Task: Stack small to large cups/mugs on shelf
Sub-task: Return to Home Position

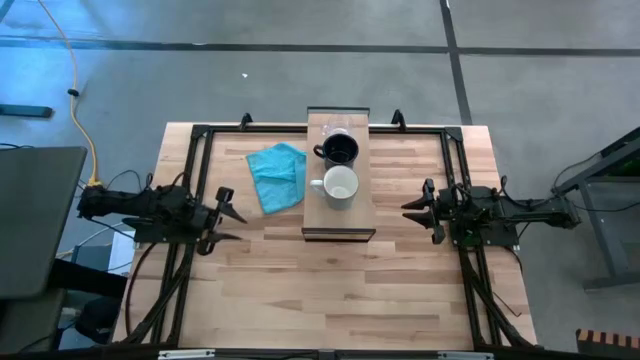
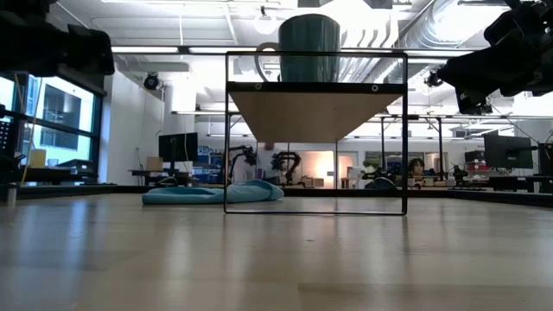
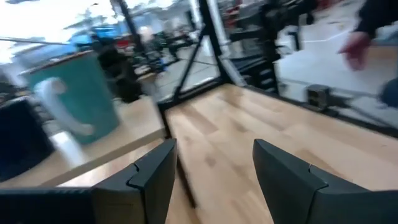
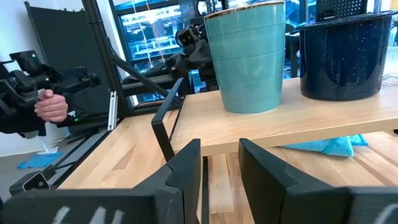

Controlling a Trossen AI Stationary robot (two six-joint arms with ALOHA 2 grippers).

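A wooden tabletop (image 1: 330,290) is filling the frame's middle and carrying a shelf (image 1: 340,220) at its upper centre. On the shelf, a dark mug (image 1: 340,149) is standing just above a teal mug (image 1: 340,186). A cloth (image 1: 277,175) is lying just left of the shelf.

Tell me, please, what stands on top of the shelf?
On the shelf stand a teal mug and, behind it, a dark blue mug. Past that is what looks like a clear glass. In the low view the teal mug hides the other two.
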